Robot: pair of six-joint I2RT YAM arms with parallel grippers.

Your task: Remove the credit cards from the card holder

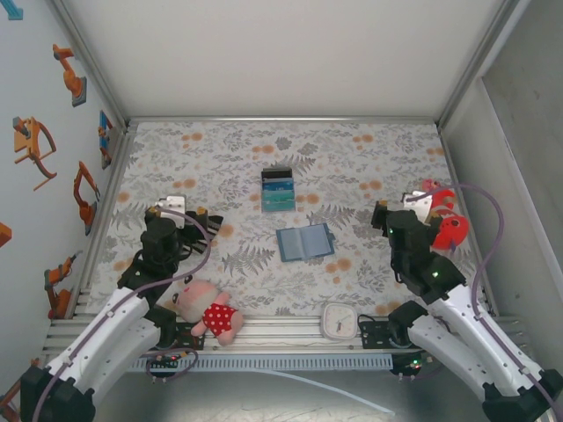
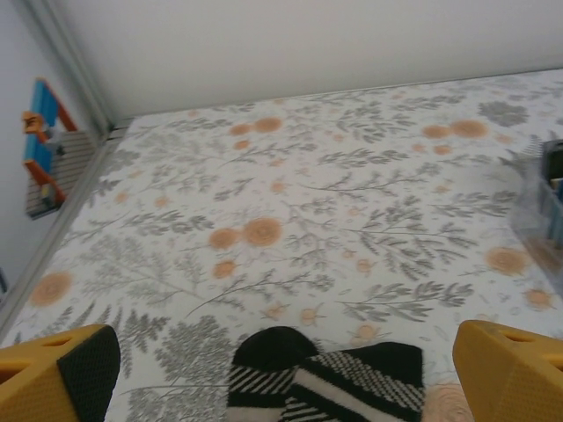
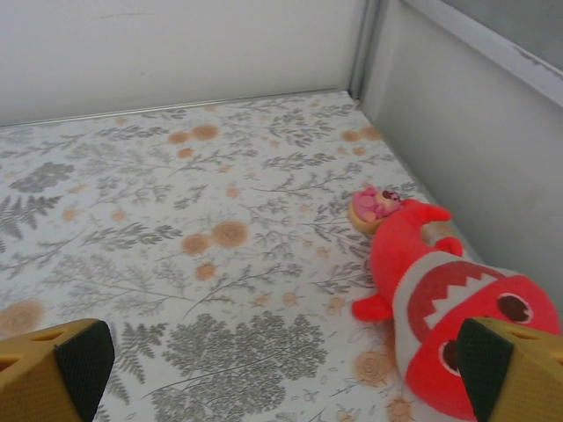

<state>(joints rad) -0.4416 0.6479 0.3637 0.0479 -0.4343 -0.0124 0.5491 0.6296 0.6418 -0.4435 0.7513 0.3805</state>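
Left gripper (image 2: 281,374) gapes wide, holding nothing, with a striped sock (image 2: 325,382) at the bottom centre between its fingers. Right gripper (image 3: 281,369) is equally wide and empty, a red shark plush (image 3: 440,299) at lower right. The card holder (image 1: 304,242) lies open mid-frame on the desk (image 1: 220,149), with the credit cards (image 1: 278,189) just above it.

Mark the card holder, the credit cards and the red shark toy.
card holder (image 1: 304,242): top external view, centre fold of the open wallet.
credit cards (image 1: 279,188): top external view, the middle blue card.
red shark toy (image 3: 401,246): right wrist view, its red body behind the teeth.
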